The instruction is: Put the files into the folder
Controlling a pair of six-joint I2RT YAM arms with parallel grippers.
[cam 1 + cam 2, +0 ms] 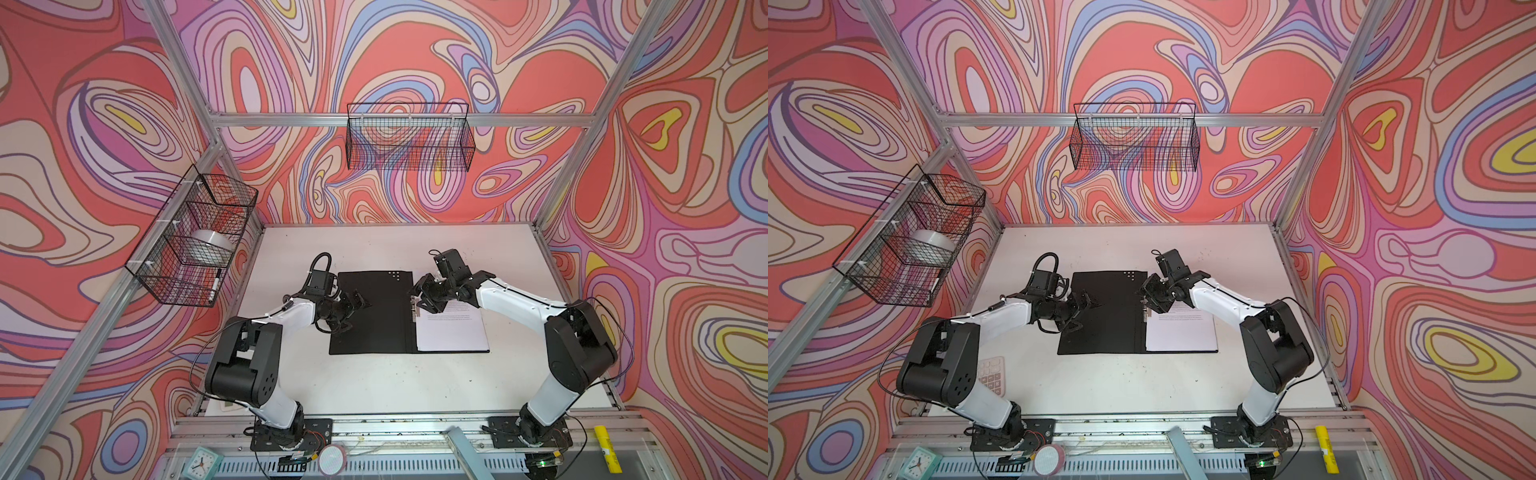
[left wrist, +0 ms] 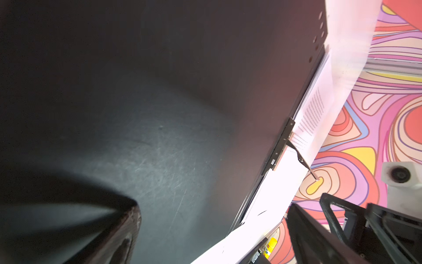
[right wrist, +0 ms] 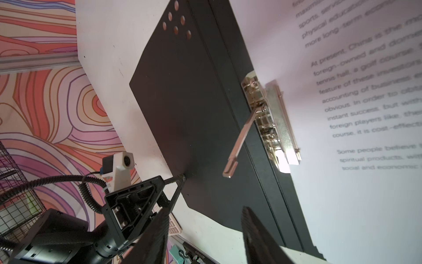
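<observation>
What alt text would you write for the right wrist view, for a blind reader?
An open black folder lies on the white table, with printed files on one half beside its metal clip, whose lever stands up. The left gripper touches the edge of the bare half; the right gripper is open, holding nothing.

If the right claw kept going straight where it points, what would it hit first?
Most likely the raised metal clip lever at the spine of the folder; the right gripper aims there, though depth is unclear.
</observation>
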